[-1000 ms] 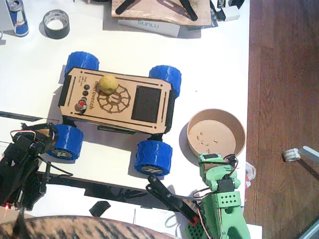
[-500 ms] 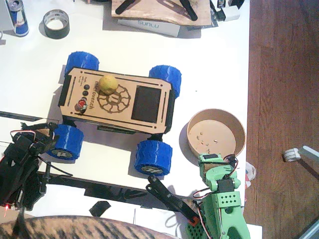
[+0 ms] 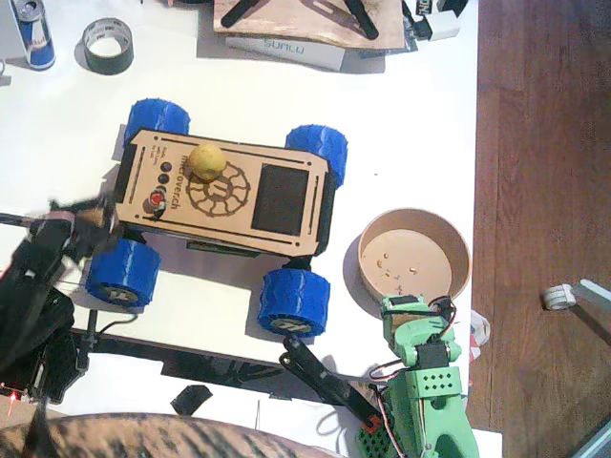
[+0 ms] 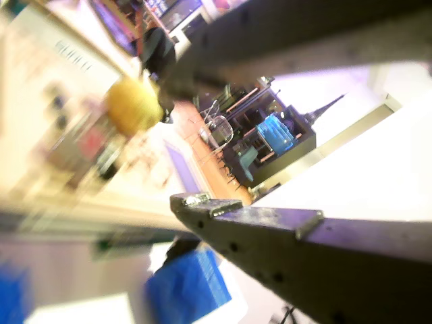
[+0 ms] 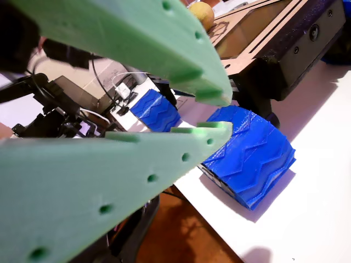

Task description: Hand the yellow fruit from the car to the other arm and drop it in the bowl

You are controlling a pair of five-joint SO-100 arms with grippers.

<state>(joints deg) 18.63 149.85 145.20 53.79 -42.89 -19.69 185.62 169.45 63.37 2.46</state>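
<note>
Beside the car point(image 3: 224, 191) — left arm point(image 3: 43, 286), blurred

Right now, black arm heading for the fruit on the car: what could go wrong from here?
1. The yellow fruit sits loose on the car's flat deck; a nudge from the left hand could roll it off.
2. The car stands on wheels, so contact may shift it.
3. The right hand waits beside the bowl, across the car: a long carry to the handover.

left end effector point(image 3: 81, 221) motion-blurred, can point(image 3: 34, 33) cut off
</note>
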